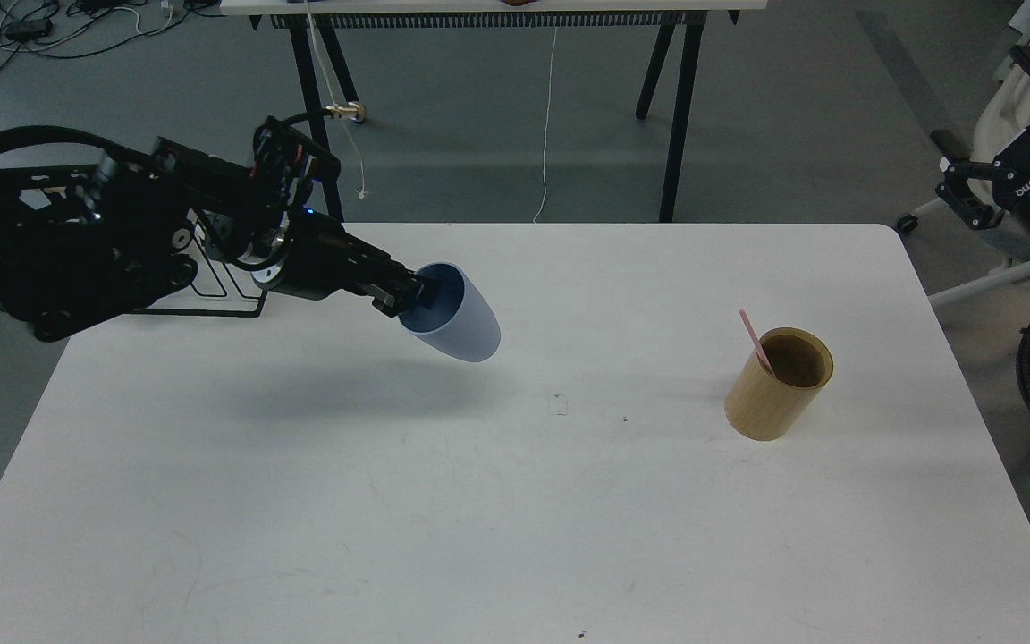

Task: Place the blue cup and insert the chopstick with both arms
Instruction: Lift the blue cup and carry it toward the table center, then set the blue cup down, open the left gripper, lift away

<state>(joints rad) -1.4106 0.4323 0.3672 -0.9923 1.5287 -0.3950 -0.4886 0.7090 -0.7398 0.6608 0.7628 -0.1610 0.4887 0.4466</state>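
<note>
The blue cup [460, 315] hangs tilted on its side above the left-middle of the white table [515, 501], mouth facing left. My left gripper [417, 295] is shut on the cup's rim, with one finger inside the mouth. The pink chopstick [754, 338] leans in a tan wooden cylinder [779, 385] that stands on the right side of the table. My right gripper [993, 134] is off the table at the far right edge of the view. It is raised, its fingers are spread and it holds nothing.
A black wire rack [229, 291] lies on the table's back left corner under my left arm. A trestle table [497, 54] with hanging cords stands behind. A white wheeled stand [998, 277] is on the floor at the right.
</note>
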